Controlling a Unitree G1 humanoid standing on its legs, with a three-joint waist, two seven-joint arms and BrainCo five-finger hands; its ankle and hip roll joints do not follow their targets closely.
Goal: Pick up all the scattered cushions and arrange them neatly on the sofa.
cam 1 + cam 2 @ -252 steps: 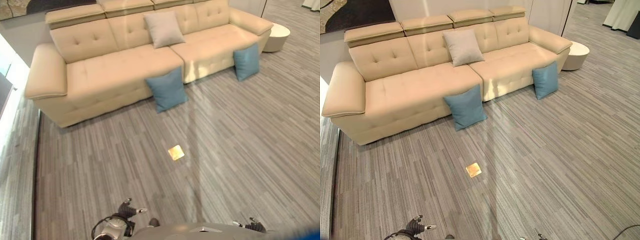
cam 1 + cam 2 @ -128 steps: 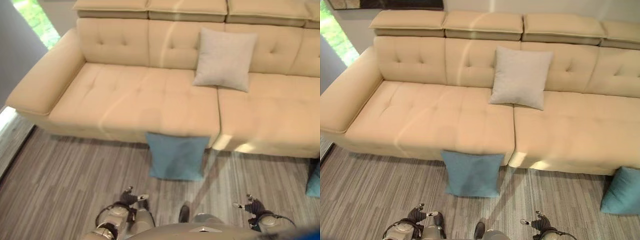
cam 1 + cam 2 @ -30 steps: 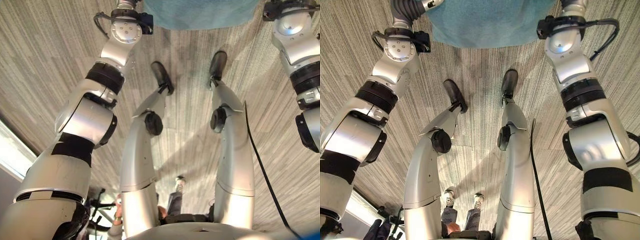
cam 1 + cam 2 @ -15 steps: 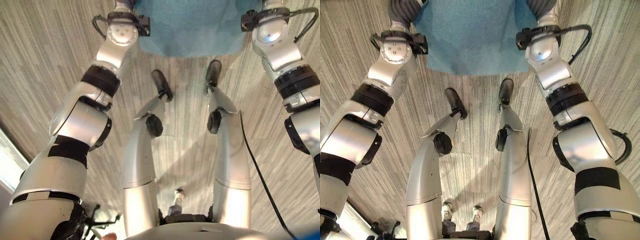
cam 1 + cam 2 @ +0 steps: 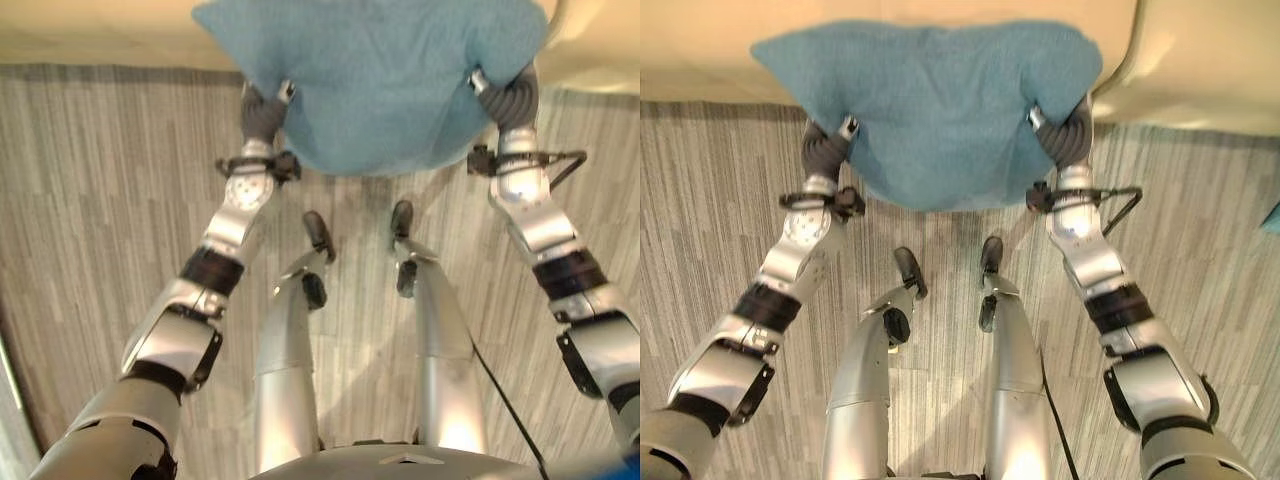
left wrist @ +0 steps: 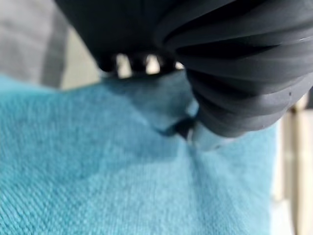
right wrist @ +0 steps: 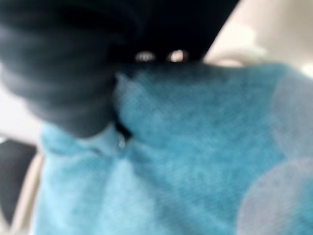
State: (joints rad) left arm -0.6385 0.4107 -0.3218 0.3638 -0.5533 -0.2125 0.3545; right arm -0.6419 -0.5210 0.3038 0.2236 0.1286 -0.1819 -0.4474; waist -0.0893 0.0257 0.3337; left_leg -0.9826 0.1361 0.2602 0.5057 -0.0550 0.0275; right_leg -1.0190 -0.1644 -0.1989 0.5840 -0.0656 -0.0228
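1. Cushion [image 5: 940,110] now hangs clear of the floor [image 5: 720,190], held between both hands in front of the sofa [image 5: 880,60]; half a second ago only its lower edge showed at the top of the head views, lower and closer to the robot's feet.

2. Left hand [image 5: 828,145] grips the cushion's left lower side, thumb pressed into the cloth, as the left wrist view also shows with the fabric dimpled under a fingertip.

3. Right hand [image 5: 1065,135] clamps the opposite side the same way; its wrist view is dim, so the curl of the fingers behind the cloth is probably a pinch, judged mostly from the creased fabric there.

4. Cushion's top edge overlaps the sofa's front face in both eye views, with the seat lip just above it, so it is not yet on the seat.

5. Lift appears done, and the carry up and forward onto the seat is the step in hand.

6. Another blue cushion [image 5: 1272,215] shows at the right edge, on the floor, so more remains after this one is placed.
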